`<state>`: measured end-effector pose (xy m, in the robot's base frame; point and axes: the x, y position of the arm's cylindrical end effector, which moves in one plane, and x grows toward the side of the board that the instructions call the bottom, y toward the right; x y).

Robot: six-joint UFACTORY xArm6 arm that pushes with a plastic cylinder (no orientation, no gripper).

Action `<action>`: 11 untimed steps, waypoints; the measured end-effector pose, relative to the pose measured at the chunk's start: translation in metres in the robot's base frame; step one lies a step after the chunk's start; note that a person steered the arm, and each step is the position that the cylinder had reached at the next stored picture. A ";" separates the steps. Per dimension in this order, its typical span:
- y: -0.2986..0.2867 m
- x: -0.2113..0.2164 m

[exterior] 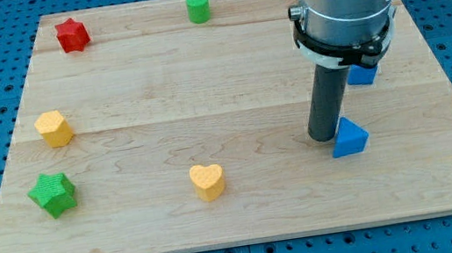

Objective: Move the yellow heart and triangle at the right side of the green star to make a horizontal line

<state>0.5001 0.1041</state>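
Nearest the view's bottom, the yellow heart [207, 181] sits well to the right of the green star [52, 193], roughly level with it, with bare table [248, 221] between them. Farther right, the blue triangle [350, 136] lies at about the same depth, and the rod's tip [323, 137] stands just beside its left face, apparently touching. This end effector has nothing that opens or closes; it grasps nothing and can only push.

The row looks begun but loose: heart and triangle are both right of the star, yet widely spaced, and the triangle sits slightly higher. Closing the gaps appears to remain.

Beyond lie a yellow hexagon [54, 127], a partly hidden blue block [362, 74], a red star [71, 35] and a green cylinder [198, 7].
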 end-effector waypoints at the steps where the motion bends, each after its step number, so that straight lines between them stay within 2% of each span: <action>1: 0.006 0.001; 2: 0.041 0.036; 3: 0.018 0.033; 4: 0.001 -0.008; 5: 0.001 -0.030; 8: 0.002 -0.041; 9: -0.005 -0.033; 11: -0.007 0.042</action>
